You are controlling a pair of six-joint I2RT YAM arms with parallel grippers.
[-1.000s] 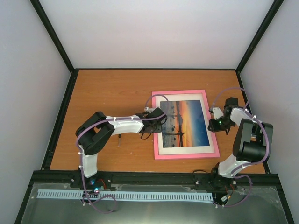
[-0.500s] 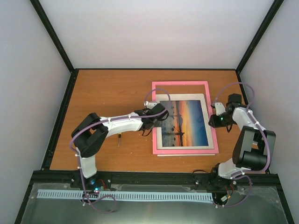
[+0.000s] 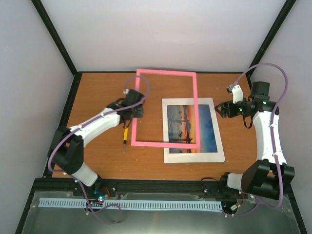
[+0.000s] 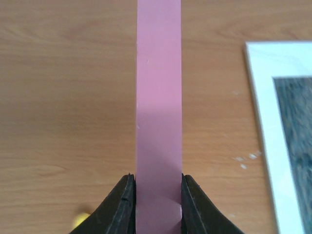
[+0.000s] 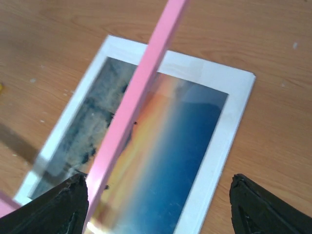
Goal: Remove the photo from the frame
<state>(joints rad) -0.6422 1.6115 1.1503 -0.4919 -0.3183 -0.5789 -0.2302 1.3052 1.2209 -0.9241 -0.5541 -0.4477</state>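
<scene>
The pink frame (image 3: 165, 72) hangs tilted above the table, empty, its lower right corner over the photo. My left gripper (image 3: 131, 108) is shut on the frame's left bar (image 4: 158, 97), which fills the gap between the black fingers (image 4: 119, 204). The sunset photo (image 3: 207, 129) lies flat on the table inside its white mat (image 3: 195, 156), out of the frame. My right gripper (image 3: 221, 108) hovers open just off the mat's upper right corner, holding nothing. In the right wrist view the photo (image 5: 185, 146) lies below the gripper (image 5: 158, 207), with the frame's bar (image 5: 141, 92) crossing over it.
A thin yellow stick (image 3: 125, 134) lies on the wooden table (image 3: 97, 97) just left of the frame's left bar, near the left arm. Black rails (image 3: 63, 117) edge the table, with white walls behind.
The left gripper lifted the frame off the photo and mat and carried it left and back. The right gripper opened and pulled away up and back.
</scene>
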